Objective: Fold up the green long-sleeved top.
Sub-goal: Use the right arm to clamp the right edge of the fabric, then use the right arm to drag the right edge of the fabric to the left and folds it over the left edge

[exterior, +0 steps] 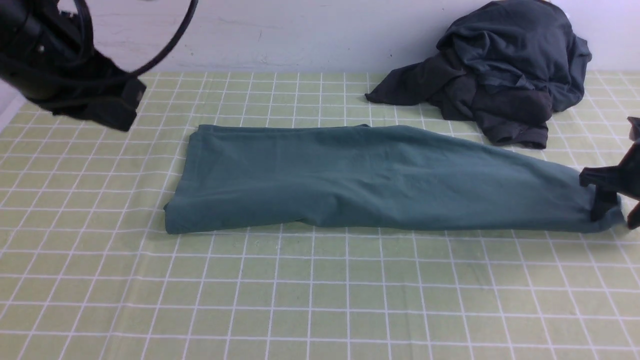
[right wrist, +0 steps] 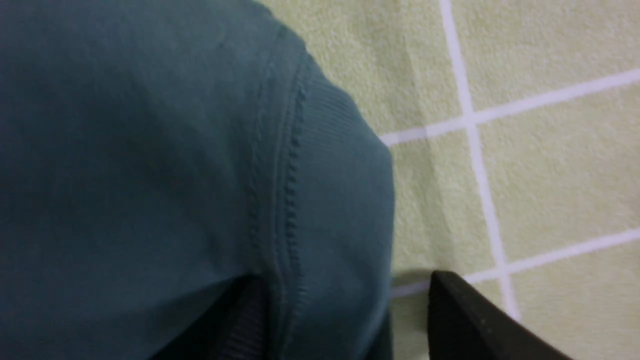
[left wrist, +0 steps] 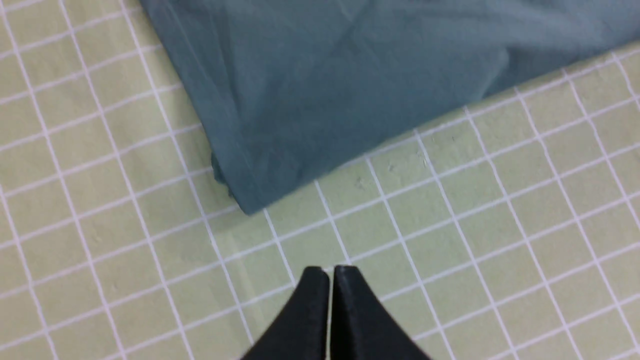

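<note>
Right gripper (exterior: pixel 615 215) stands with its black jaws spread wide, empty, about the ribbed right end of the teal-green cotton long-sleeved top (exterior: pixel 360 175), which lies folded into a long band on the pale green white-gridded tablecloth (exterior: pixel 300 290). Left gripper (left wrist: pixel 330 272), jaws pressed together and empty, hangs near the top's left end. A heap of dark charcoal-grey garments (exterior: pixel 505 75) sits beyond the top's right half.

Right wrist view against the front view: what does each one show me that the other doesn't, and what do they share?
Right wrist only: the ribbed band and its stitching, lying between the fingers of the open right hand. Front only: the whole green long-sleeved top folded into a long strip, the dark charcoal garments heaped at the far right, the raised left arm. Both: the top's right end, the right hand, the checked tablecloth.
</note>
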### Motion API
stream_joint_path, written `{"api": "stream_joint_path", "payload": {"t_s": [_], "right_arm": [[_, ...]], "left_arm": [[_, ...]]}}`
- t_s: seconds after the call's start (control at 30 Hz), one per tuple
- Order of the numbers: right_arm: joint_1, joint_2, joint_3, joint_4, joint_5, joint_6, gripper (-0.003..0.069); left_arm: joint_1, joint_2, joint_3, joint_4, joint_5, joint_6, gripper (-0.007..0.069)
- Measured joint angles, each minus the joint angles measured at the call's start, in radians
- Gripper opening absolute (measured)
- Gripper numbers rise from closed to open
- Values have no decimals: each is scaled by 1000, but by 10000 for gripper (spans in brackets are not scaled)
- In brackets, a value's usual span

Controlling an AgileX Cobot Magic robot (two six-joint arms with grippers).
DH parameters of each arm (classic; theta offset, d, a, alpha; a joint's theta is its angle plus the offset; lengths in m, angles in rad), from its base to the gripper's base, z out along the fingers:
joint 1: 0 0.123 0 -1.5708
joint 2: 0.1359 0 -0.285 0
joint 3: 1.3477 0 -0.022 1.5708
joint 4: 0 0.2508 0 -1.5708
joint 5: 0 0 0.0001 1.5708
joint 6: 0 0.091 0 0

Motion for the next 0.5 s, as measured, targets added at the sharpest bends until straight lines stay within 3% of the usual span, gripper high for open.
{"api": "stream_joint_path", "payload": {"t_s": [0.07,0.13,0.27,0.33,0.5], "right_arm": [[-1,0,0,19,-10,-3,398],[-3,0,-2,41,-16,-19,340],[-3,-13,-3,51,-22,-71,189],[-3,-63,-13,6,-22,-96,63],[-9,-199,-59,-142,-6,-77,24]], "left_arm": [[0,-64,87,-4,-16,0,-3],[0,-163,195,4,-34,0,-3],[0,-292,312,46,-41,-10,-3],[0,-410,425,98,-83,-55,-3],[0,-581,638,169,-233,-143,-3]]}}
